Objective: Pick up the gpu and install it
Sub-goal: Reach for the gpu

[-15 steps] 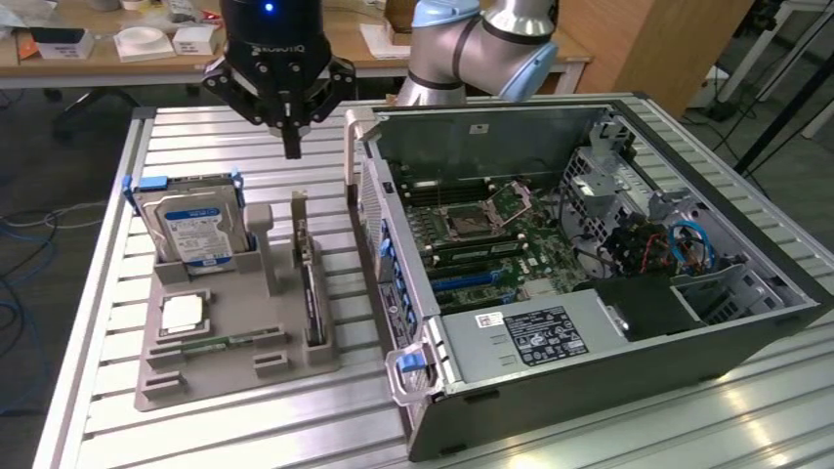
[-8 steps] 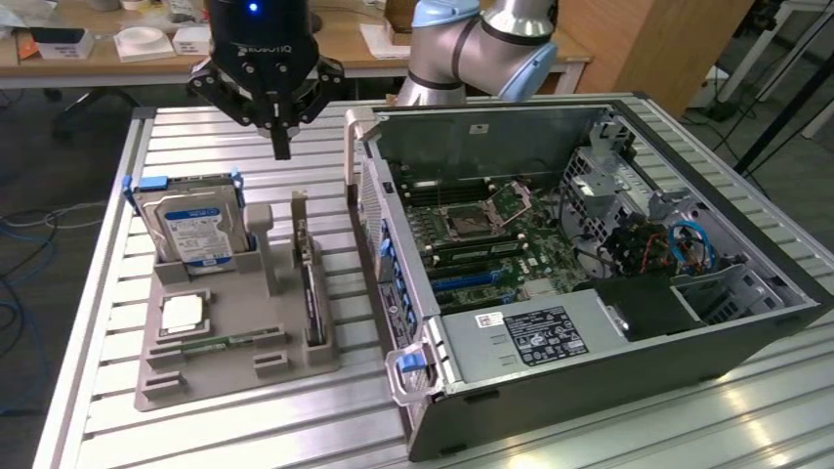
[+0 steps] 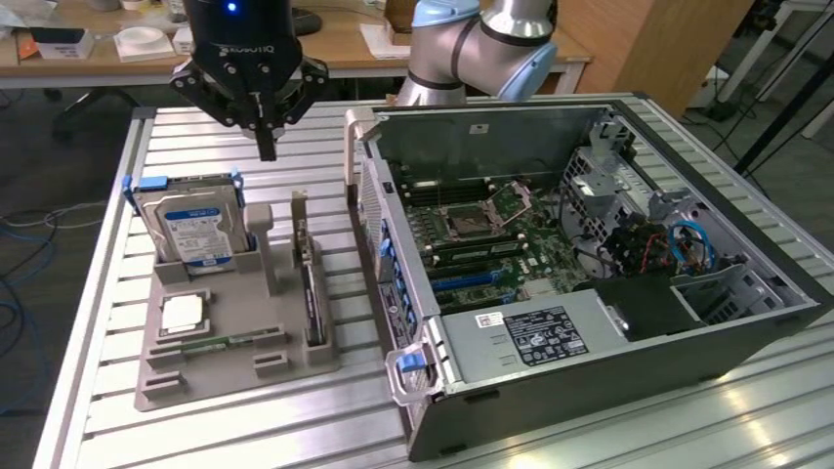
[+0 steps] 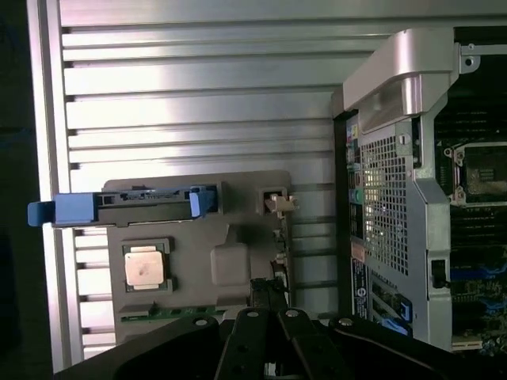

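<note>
**Exterior view, clock directions read on the picture.** The black robot hand hung at eleven o'clock above the slatted aluminium desk, its fingers pressed together and holding nothing. The gpu, a thin dark expansion card with a silver metal bracket, stood on edge in a slot of the grey plastic parts tray at eight o'clock. It was apart from the hand, toward the hand's six o'clock. On the same tray, at the gpu's ten o'clock, a silver hard drive with a blue label and blue side rails stood upright. A square silver processor chip and a slim green memory stick lay flat at the gpu's eight o'clock. The open dark-grey computer case lay on its side at three o'clock, just beside the tray, with its green motherboard exposed.
</note>
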`<state>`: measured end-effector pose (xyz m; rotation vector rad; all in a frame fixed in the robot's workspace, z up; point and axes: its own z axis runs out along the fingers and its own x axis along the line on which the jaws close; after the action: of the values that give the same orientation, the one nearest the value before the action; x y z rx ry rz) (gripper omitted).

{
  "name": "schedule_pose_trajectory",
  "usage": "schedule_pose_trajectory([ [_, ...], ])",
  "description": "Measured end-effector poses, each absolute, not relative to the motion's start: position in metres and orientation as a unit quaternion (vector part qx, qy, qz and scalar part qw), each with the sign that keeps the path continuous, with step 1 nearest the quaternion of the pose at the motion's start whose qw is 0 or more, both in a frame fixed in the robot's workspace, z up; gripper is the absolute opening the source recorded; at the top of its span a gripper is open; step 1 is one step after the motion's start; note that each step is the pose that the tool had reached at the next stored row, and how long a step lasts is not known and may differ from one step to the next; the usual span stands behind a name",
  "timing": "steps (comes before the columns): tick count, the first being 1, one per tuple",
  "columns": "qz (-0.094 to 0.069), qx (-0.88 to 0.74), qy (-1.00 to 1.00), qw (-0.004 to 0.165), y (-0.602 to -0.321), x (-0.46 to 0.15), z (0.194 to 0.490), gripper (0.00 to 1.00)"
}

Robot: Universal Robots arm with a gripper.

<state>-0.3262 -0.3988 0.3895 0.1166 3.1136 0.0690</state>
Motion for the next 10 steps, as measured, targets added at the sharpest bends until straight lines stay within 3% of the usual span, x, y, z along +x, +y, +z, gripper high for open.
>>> schedule_pose_trajectory([
  [10, 0.022, 0.037, 0.999, 0.012, -0.399, -0.340, 0.389, 0.11],
])
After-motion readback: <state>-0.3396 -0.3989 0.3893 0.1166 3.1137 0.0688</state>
